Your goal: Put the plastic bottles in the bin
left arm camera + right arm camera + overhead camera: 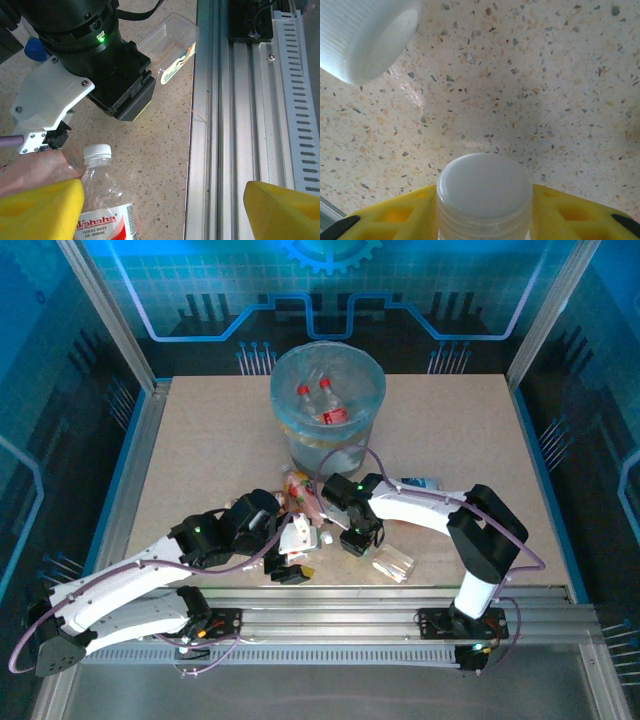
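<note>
Bottle (484, 192) between right fingers (395, 220), bare tabletop (545, 75) beyond

Bottle (484, 197) between right fingers (415, 215): body cut off below; cap (365, 35) ahead-left blurred, cropped; Wahaha bottle (107, 210) beside left finger (40, 210), base cropped.

Speckled table (200, 440) bears bin (296, 440) and loose bottles (392, 563).

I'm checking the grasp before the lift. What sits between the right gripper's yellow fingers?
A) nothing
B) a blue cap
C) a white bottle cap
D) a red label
C: the right wrist view shows a white bottle cap between the yellow fingers of the right gripper, touching both.
</note>
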